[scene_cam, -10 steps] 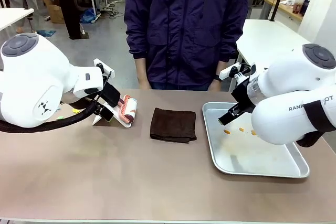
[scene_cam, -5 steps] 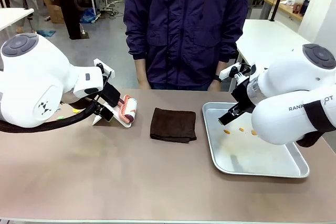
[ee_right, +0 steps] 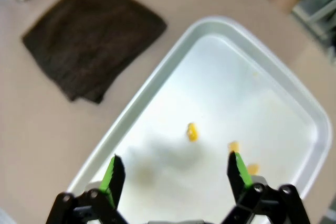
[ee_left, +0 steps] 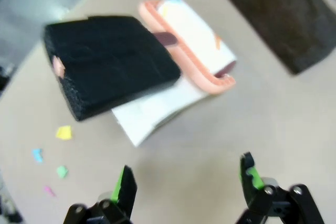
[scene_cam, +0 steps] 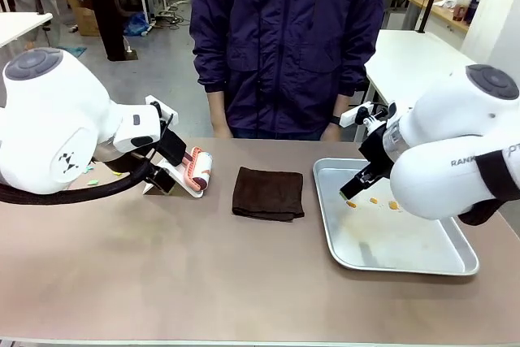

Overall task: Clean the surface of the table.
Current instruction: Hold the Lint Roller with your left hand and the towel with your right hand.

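Observation:
The brownish table (scene_cam: 203,282) carries small coloured paper scraps (ee_left: 63,132) near its left end, seen close in the left wrist view. My left gripper (ee_left: 188,182) hovers open above bare tabletop, just short of a pink-and-white roller (ee_left: 194,51) with a black handle resting on a white stand. In the front view that gripper (scene_cam: 166,172) sits beside the roller (scene_cam: 198,170). My right gripper (ee_right: 176,171) hangs open over a metal tray (ee_right: 157,93) holding orange crumbs (ee_right: 192,131); from the front it (scene_cam: 351,193) is above the tray's far-left part.
A folded dark brown cloth (scene_cam: 268,193) lies mid-table between roller and tray (scene_cam: 406,264). A person in a dark jacket (scene_cam: 288,38) stands at the far edge. The front half of the table is bare but for the tray.
The right gripper has barely moved over the tray. The left arm has shifted only a little; both grippers stay open.

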### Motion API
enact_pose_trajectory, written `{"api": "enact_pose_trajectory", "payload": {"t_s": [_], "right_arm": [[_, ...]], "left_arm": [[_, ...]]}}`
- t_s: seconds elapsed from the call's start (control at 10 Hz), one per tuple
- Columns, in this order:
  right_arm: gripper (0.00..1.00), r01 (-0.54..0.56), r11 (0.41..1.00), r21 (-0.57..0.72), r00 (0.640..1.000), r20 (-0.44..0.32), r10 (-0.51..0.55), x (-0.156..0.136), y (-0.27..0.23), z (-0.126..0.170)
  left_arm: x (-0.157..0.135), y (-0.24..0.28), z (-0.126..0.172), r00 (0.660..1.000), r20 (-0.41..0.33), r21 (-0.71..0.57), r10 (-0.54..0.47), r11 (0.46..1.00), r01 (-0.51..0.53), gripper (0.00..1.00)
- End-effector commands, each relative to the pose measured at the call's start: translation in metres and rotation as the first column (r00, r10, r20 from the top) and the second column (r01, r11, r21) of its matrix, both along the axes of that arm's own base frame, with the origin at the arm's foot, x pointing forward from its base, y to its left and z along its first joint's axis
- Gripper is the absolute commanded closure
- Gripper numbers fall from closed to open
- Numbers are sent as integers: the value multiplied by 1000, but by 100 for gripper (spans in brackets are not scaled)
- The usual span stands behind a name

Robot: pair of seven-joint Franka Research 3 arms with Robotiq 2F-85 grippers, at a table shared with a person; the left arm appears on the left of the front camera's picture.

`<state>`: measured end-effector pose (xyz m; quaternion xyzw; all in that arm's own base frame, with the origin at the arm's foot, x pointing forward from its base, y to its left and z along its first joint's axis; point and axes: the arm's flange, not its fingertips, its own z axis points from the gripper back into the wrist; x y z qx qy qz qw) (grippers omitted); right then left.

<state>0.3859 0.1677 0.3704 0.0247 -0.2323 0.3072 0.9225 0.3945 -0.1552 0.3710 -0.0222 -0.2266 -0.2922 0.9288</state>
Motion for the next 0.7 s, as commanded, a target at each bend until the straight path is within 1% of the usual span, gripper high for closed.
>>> {"api": "enact_pose_trajectory", "payload": {"t_s": [0.0, 0.1, 0.2, 0.3, 0.4, 0.5, 0.6], "right_arm": [[0, 58, 991, 119, 977, -212, -32, -30, -10, 41], [0, 102, 986, 132, 968, -242, -68, -38, -16, 54], [0, 160, 969, 187, 960, -258, -109, -53, -28, 78], [0, 173, 957, 232, 960, -255, -112, -67, -40, 95], [0, 167, 936, 311, 961, -264, -84, -81, -57, 107], [0, 175, 883, 435, 952, -303, -40, -92, -80, 117], [0, 256, 808, 530, 932, -356, -62, -99, -109, 121]], "left_arm": [[-26, -3, 37, 979, -188, -55, 78, 994, -90, 0], [-33, -3, 48, 968, -242, -59, 70, 995, -86, 0], [-49, 1, 68, 968, -228, -97, 101, 987, -126, 0], [-66, 9, 89, 978, -196, -168, 72, 980, -106, 0], [-85, 24, 110, 987, -156, -259, 46, 962, -86, 0], [-102, 46, 126, 991, -122, -346, 62, 933, -101, 0], [-115, 76, 138, 993, -104, -432, 49, 897, -89, 0]]}}
